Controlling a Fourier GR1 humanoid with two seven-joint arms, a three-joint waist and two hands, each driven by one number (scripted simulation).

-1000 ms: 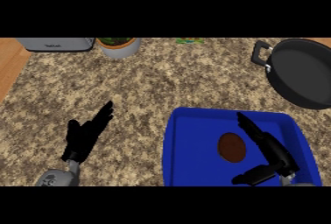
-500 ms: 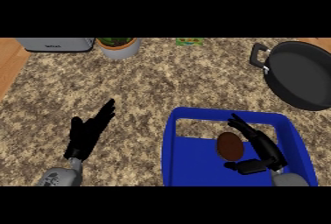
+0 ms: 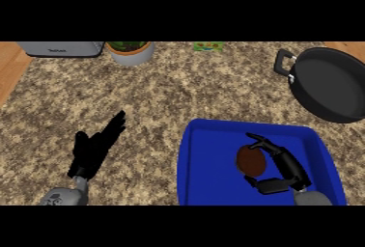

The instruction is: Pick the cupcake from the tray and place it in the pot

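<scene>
Your right hand (image 3: 279, 166) curls half-closed around the cupcake (image 3: 251, 160) in the blue tray (image 3: 214, 144); close fingers and thumb on both sides before lifting toward the pot (image 3: 331, 82).

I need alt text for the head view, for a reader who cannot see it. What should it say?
The right robot hand curls around a brown cupcake lying in a blue tray on a speckled counter. A black pot sits beyond the tray at the upper right, and the left robot hand rests open at the lower left.
</scene>
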